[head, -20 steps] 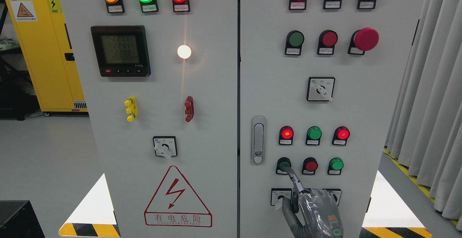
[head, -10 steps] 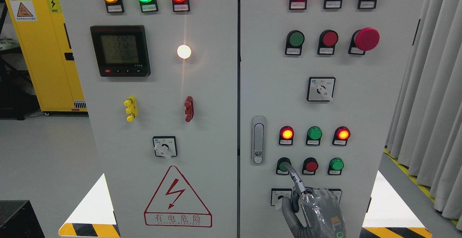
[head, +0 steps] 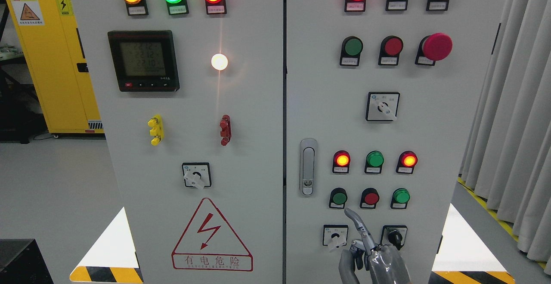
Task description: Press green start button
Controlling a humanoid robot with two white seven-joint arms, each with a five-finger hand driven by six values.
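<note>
One hand in view, our right hand (head: 373, 258), bottom edge, index finger (head: 356, 221) extended, others curled, holding nothing. Fingertip just below green start button (head: 339, 198), apart from it. We judge press done: next move, hand down and away from button, avoiding red button (head: 370, 198).

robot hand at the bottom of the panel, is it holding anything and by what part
Nothing is held. The right hand points one extended finger up, its tip just below and apart from the green start button.
</note>
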